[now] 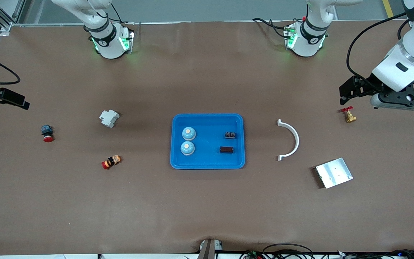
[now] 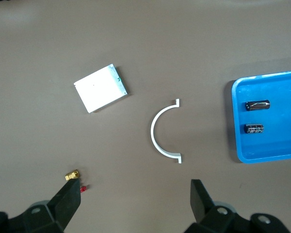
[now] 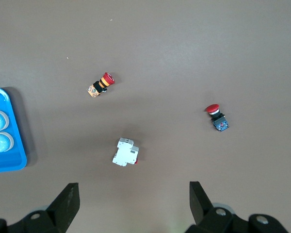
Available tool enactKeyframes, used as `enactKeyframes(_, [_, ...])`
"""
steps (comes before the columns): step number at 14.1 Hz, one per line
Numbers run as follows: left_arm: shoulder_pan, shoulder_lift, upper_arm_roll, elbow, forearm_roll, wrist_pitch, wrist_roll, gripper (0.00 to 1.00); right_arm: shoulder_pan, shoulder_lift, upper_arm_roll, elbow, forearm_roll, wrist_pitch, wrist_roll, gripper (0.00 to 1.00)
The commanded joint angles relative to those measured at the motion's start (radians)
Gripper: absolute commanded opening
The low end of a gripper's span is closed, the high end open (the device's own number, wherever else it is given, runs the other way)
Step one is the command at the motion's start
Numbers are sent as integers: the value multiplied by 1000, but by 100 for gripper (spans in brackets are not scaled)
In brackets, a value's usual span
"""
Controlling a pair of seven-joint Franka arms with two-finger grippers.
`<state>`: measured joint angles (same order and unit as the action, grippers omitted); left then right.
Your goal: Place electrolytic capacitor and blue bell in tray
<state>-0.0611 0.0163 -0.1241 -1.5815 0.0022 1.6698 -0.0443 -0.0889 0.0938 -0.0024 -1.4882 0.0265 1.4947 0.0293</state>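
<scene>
We can read no text, label, brand or number on anything here; whatever marks stand on the capacitors (image 2: pixel 257 105) in the tray (image 1: pixel 178 162) are too small to tell.

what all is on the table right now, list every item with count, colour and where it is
tray: 1, bright blue, mid-table
blue bells: 2, in tray, right arm's end
capacitors: 2, dark, in tray, left arm's end
curved bracket: 1, white, beside tray
metal plate: 1, silver, nearer camera than bracket
valve: 1, brass, red handle, under left gripper
breaker: 1, white
push buttons: 2, red-capped, right arm's end
left gripper: open
right gripper: open
</scene>
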Motion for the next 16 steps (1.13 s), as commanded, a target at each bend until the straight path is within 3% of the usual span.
enactKeyframes(1, [-2, -4, 0, 9, -13, 1, 7, 100, -5, -2, 4, 5, -8, -2, 1, 100])
enactKeyframes(16, [9, -1, 3, 11, -8, 1, 3, 100, -6, -2, 4, 5, -8, -2, 1, 100])
